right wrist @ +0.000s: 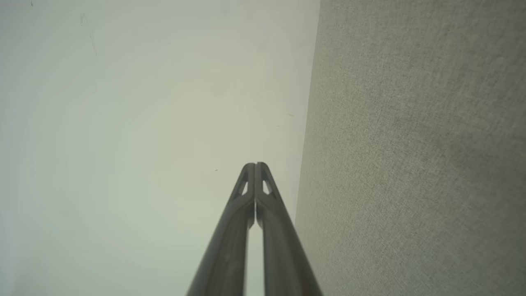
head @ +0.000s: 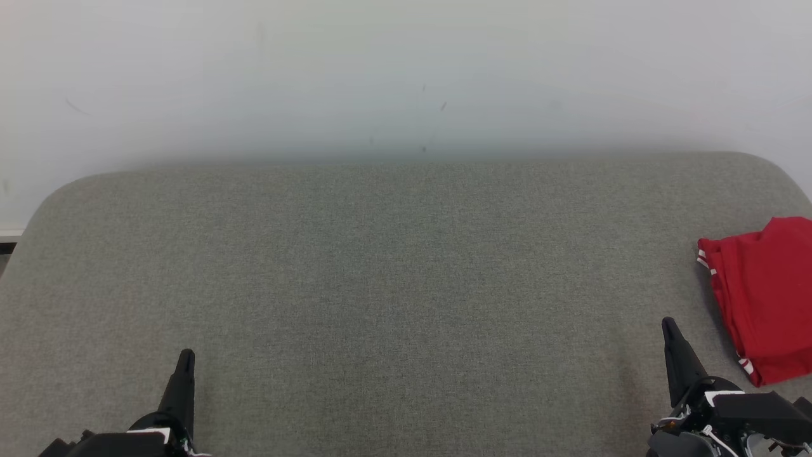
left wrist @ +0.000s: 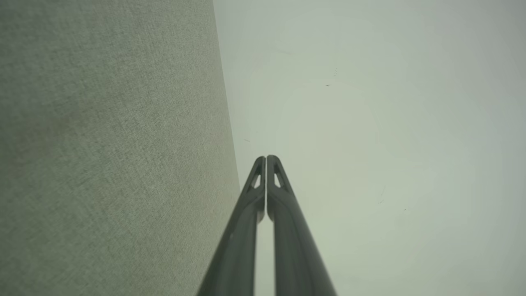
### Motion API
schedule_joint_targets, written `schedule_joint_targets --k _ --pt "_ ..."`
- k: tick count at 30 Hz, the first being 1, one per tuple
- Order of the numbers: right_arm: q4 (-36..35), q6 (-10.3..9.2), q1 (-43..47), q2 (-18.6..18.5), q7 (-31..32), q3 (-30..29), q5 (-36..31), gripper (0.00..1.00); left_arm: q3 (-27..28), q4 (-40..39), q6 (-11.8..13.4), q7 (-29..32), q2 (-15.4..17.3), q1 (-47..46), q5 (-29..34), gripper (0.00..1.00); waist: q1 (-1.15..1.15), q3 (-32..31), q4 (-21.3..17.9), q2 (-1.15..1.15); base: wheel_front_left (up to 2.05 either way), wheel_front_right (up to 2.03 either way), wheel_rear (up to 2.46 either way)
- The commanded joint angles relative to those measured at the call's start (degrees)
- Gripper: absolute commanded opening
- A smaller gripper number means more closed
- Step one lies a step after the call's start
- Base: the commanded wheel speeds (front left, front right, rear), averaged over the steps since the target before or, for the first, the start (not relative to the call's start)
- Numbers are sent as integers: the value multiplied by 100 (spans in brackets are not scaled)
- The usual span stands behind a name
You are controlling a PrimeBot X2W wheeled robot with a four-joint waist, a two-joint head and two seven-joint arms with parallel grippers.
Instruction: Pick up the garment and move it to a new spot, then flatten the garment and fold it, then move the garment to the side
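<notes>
The folded red garment (head: 764,295) lies at the right edge of the grey fabric surface (head: 393,273), just right of the right gripper (head: 671,330) and apart from it. That gripper's fingers are pressed together, holding nothing. The left gripper (head: 186,358), likewise closed and empty, sits far to the garment's left.

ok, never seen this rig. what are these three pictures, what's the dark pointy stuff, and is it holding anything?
It is a wheeled robot with two arms. The wide picture comes from its head camera, looking down at a grey fabric-covered surface against a pale wall. The dark points at the bottom are its left gripper and right gripper. The other two pictures come from cameras on each wrist, looking along that gripper's fingers: left, right. Both pairs of fingers are pressed together with nothing between them. A folded red garment with white trim lies at the surface's right edge, apart from both grippers.
</notes>
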Motion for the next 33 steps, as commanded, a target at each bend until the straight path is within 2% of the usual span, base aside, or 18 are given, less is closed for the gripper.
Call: schedule_joint_targets --k 1,33 --pt "-7 4 -25 10 19 -7 9 0 14 -14 -17 4 15 -60 -28 0 0 0 0 -1 0 0 0" --pt "-7 4 -24 9 18 -6 10 0 14 -16 -17 2 15 -59 -28 0 0 0 0 -1 0 0 0"
